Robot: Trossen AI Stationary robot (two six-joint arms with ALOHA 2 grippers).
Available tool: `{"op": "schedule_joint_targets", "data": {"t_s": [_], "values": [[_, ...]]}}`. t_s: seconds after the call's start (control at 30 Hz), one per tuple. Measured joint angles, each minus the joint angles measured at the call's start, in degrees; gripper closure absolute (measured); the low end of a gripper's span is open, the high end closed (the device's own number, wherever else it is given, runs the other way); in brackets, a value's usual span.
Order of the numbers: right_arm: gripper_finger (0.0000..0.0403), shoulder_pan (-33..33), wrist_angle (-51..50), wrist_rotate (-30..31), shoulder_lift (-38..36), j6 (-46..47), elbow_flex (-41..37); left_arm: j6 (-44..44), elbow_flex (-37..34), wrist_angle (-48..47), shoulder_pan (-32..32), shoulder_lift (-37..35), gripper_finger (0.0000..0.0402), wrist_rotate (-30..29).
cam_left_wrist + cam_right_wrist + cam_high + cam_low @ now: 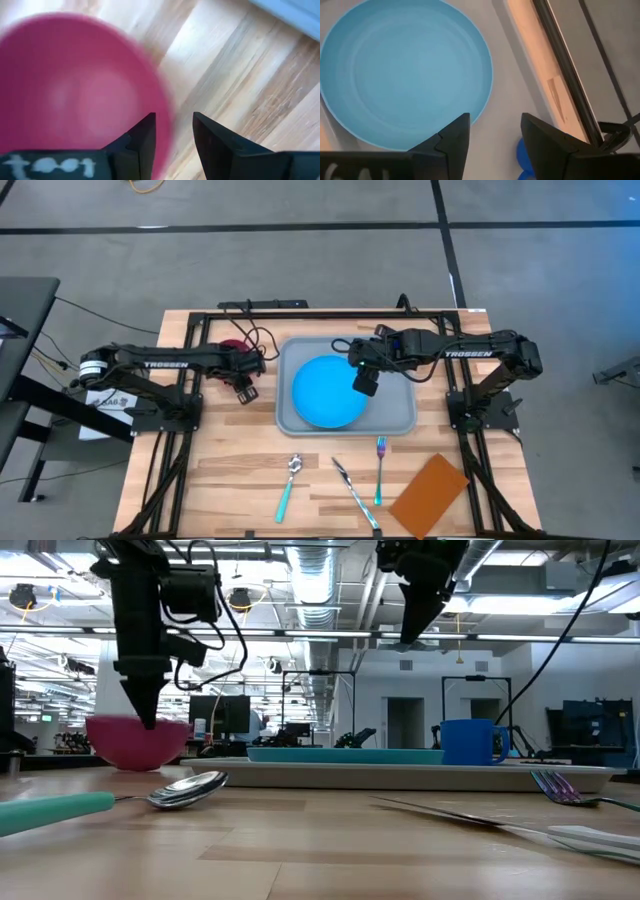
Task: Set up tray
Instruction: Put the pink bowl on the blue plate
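Observation:
The grey-blue tray (398, 416) lies mid-table and carries the round blue plate (326, 392) and a blue cup (470, 743) at its far side. My right gripper (495, 117) is open and hangs well above the tray (415, 640), over the plate's edge (485, 95). The cup (524, 159) shows just past its fingers. My left gripper (174, 117) is open and points down at the pink bowl (75, 95), left of the tray. One finger stands inside the bowl's rim (167, 125) and one outside. I see no touch.
On the near half of the wooden table lie a teal-handled spoon (289, 483), a knife (355, 492), a fork (380, 468) and an orange-brown napkin (430, 494). Black frame rails (190, 430) run along both sides, and cables (255, 338) lie behind the bowl.

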Motion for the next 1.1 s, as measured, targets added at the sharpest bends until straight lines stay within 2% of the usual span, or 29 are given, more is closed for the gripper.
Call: {"op": "schedule_joint_targets", "data": {"t_s": [0.1,0.2,0.53,0.6,0.73,0.8,0.9,0.97,1.03,1.1], "values": [[0.0232,0.0,0.7,0.0,0.0,-1.4,0.0,0.0,2.1,-2.0,0.0,0.0,0.0284,-2.4],[0.0232,0.0,0.9,0.0,0.0,-1.4,0.0,0.3,2.9,-2.0,0.0,0.0,0.0284,-2.3],[0.0232,0.0,0.4,0.0,0.0,-1.4,0.0,-2.3,1.1,-1.7,1.2,0.0,0.0284,-4.6],[0.0232,0.0,0.4,0.0,0.0,-1.4,0.0,-2.6,-0.5,-0.2,1.7,0.0,0.0284,-4.2],[0.0232,0.0,0.4,0.0,0.0,-1.4,0.0,-2.6,-3.0,3.4,2.2,0.0,0.0284,0.3],[0.0232,0.0,0.4,0.0,0.0,-1.4,0.0,-2.6,-3.1,3.6,2.1,0.0,0.0286,-0.4],[0.0232,0.1,0.4,0.0,0.0,-1.4,0.0,-0.8,-3.1,3.6,2.2,0.0,0.031,-3.9],[0.0232,0.0,0.4,0.0,0.0,-1.4,0.0,1.9,-3.1,3.6,2.1,0.0,0.0346,-4.9],[0.0232,0.0,0.4,0.0,0.0,-1.4,0.0,4.1,-3.0,3.6,2.1,0.0,0.0384,-4.6],[0.0232,0.1,0.4,0.0,0.0,-1.4,0.0,3.7,-2.1,3.2,1.5,0.0,0.0393,-2.9]]}}
